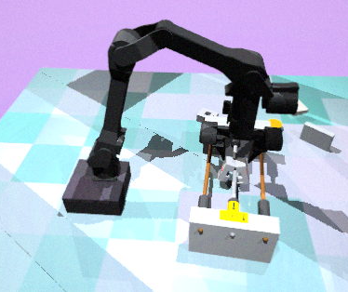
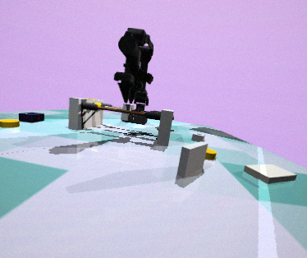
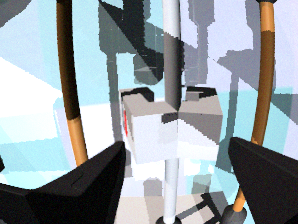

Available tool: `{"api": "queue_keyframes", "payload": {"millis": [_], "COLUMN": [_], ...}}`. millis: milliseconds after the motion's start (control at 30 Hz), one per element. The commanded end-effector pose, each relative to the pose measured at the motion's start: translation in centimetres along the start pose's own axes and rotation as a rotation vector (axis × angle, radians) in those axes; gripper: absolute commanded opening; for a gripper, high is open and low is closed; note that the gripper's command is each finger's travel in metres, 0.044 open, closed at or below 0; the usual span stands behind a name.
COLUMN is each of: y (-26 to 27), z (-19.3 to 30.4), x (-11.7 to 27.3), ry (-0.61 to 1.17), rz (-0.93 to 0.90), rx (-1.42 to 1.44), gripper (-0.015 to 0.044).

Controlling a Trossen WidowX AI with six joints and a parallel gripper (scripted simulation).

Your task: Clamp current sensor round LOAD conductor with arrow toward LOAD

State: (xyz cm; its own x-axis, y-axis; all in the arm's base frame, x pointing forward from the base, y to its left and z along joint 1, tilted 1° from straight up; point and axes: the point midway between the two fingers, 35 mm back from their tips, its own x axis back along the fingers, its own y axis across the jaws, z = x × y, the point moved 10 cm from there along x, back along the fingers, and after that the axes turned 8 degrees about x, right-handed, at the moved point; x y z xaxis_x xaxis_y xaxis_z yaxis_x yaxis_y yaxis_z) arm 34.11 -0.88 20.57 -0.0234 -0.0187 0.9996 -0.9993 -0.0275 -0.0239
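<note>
- Spanning the view from side to side, a teal, white and lavender checkered table [image 1: 156, 274] [image 2: 105, 222] [image 3: 30, 100] carries everything.
- The black, six-joint arm [image 1: 198, 48] [image 2: 135, 45] rises from a dark, box-shaped base [image 1: 91, 202] toward the table's left edge in the top view and reaches toward the right edge.
- A grey, upright, rectangular end block [image 1: 233, 242] [image 2: 75, 115] stands nearest the bottom edge in the top view, a yellow marker [image 1: 233, 216] on its top.
- Two copper-coloured rods [image 1: 207, 172] [image 3: 67, 65] flank a silver-grey metal rod [image 1: 234, 191] [image 3: 171, 190], the one lined up with that marker.
- The black parallel-jaw gripper [image 1: 234, 163] [image 2: 128, 103] [image 3: 178, 147] is over the silver-grey rod, its fingers apart, one on each side of the sensor and holding nothing.
- A grey, upright, rectangular plate [image 1: 316, 136] [image 2: 192, 161] stands near the right edge in the top view.
- The light-grey, blocky split-core sensor [image 1: 234, 174] [image 2: 127, 114] [image 3: 152, 131] is at the silver-grey rod, its two halves side by side; I cannot tell whether it is latched, nor where its arrow points.
</note>
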Motion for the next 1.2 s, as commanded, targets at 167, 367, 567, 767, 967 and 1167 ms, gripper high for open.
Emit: {"api": "queue_keyframes", "payload": {"millis": [167,367,567,767,967,1167], "y": [0.0,-0.1,-0.2,-0.2,-0.2,-0.2], "z": [0.0,-0.1,-0.2,-0.2,-0.2,-0.2], "x": [0.0,-1.1,-3.6,-4.1,-5.1,-6.1], "ry": [0.000,0.000,-0.001,-0.001,-0.001,-0.001], "rz": [-0.002,-0.006,-0.015,-0.015,-0.015,-0.015], "rx": [0.000,0.002,0.005,0.005,0.005,0.005], "gripper": [0.0440,0.0440,0.0440,0.0440,0.0440,0.0440]}}
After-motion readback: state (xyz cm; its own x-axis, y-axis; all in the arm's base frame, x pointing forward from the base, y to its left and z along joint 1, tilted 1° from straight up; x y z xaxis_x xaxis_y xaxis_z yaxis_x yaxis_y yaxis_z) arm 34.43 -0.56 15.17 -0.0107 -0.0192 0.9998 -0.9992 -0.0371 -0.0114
